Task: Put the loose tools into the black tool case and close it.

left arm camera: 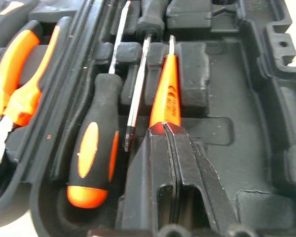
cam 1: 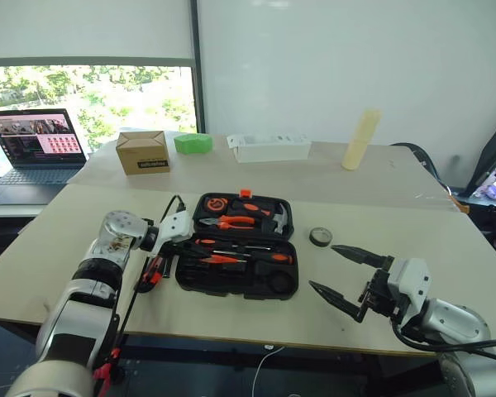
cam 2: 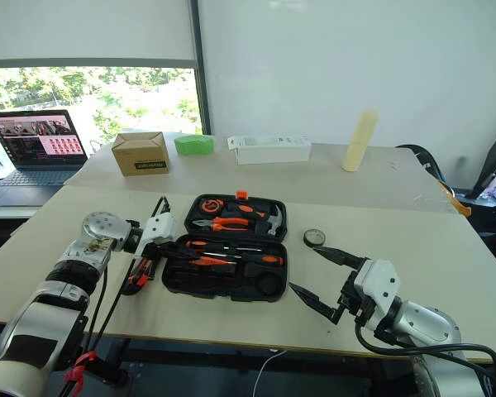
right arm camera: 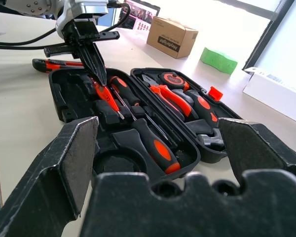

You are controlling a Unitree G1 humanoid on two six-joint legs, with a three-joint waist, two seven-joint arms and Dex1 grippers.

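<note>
My left gripper (left arm camera: 165,129) is pinched shut on the slim orange screwdriver (left arm camera: 166,91), right at the handle end, with the tool lying over its slot in the open black tool case (cam 1: 231,285) mid-table. It looks light and stiff but skinny and probably slick plastic, so I'd grip the handle, not the shaft. My right gripper (cam 1: 341,273) hangs spread wide near the tape roll (cam 1: 320,236).
</note>
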